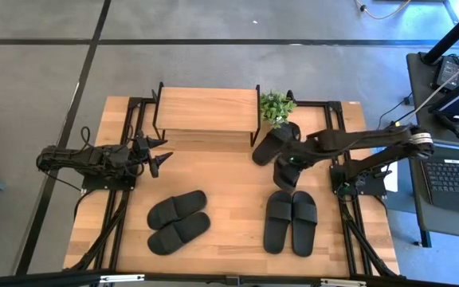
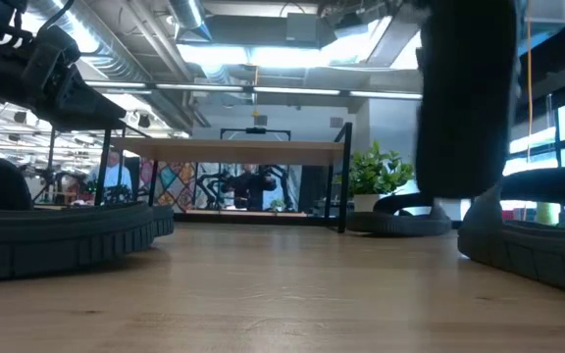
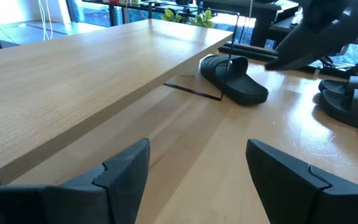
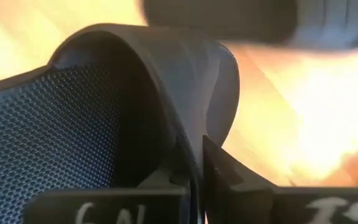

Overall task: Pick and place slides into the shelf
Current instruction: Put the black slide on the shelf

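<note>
The shelf [image 1: 205,109] stands at the far middle of the table, with a light wood top and a black frame. My right gripper [image 1: 287,162] is to its right, shut on one black slide [image 1: 284,177], which shows as a dark upright shape [image 2: 464,108] in the low view. Another slide [image 1: 268,145] lies sole-down on the table by the shelf's right leg and also appears in the left wrist view [image 3: 235,78]. Two pairs of slides [image 1: 179,222] [image 1: 291,221] lie flat nearer the table's near edge. My left gripper [image 1: 159,157] [image 3: 197,180] is open and hovers left of the shelf, holding nothing. My right gripper pinches the slide's strap band at its edge [image 4: 194,143]. One finger [image 4: 160,186] is under the strap inside the foot opening, the other finger [image 4: 235,177] is outside it. The slide hangs below the gripper, roughly upright, and appears lifted off the table.
A small green potted plant [image 1: 276,106] stands at the shelf's right far corner, close to the right arm. Bare tabletop [image 1: 221,171] lies in front of the shelf between the two arms. A laptop [image 1: 457,179] sits on a side stand beyond the table's right edge.
</note>
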Tool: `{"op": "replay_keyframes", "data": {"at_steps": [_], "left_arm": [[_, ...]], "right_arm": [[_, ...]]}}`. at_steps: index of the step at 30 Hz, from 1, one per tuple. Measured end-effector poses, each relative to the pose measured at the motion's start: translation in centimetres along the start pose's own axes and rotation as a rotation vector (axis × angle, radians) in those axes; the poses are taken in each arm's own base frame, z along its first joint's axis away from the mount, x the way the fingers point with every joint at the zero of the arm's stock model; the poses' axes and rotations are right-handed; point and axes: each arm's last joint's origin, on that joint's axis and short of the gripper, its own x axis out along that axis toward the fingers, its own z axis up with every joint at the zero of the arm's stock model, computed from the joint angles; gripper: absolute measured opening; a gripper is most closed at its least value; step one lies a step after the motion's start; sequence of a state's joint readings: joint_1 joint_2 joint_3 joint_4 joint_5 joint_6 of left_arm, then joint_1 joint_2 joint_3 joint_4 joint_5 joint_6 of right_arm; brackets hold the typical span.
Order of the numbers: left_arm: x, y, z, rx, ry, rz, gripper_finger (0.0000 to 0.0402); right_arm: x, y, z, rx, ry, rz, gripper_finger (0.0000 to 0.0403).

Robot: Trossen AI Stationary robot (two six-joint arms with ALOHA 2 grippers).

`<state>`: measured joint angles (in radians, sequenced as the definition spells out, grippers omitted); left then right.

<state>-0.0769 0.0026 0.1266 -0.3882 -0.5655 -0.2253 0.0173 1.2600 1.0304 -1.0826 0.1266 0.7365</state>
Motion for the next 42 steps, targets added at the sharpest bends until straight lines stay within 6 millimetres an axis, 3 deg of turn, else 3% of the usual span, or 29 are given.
{"op": "replay_keyframes", "data": {"at_steps": [7,11,15,21,26,31,36,42], "left_arm": [[0.0,0.0,0.0,0.000,0.000,0.000,0.0258],[0.0,0.0,0.0,0.000,0.000,0.000,0.0258],[0.0,0.0,0.0,0.000,0.000,0.000,0.0258],[0.0,0.0,0.0,0.000,0.000,0.000,0.0258],[0.0,0.0,0.0,0.000,0.000,0.000,0.0258],[0.0,0.0,0.0,-0.001,0.000,0.000,0.0258],[0.0,0.0,0.0,-0.002,0.000,0.000,0.0258],[0.0,0.0,0.0,-0.004,0.000,0.000,0.0258]], "right_arm": [[-7.4,1.9,2.5,-0.149,-0.275,0.222,0.0015],[-11.8,2.9,4.7,-0.215,-0.553,0.338,0.0015],[-15.2,2.9,6.5,-0.231,-0.819,0.244,0.0015],[-16.8,2.8,10.2,-0.285,-0.952,-0.072,0.0015],[-16.4,3.4,13.8,-0.365,-0.940,-0.272,0.0015],[-14.4,4.0,17.2,-0.454,-0.854,-0.453,0.0015],[-10.5,4.0,20.1,-0.467,-0.721,-0.635,0.0015],[-5.5,3.4,22.1,-0.486,-0.559,-0.700,0.0016]]}}
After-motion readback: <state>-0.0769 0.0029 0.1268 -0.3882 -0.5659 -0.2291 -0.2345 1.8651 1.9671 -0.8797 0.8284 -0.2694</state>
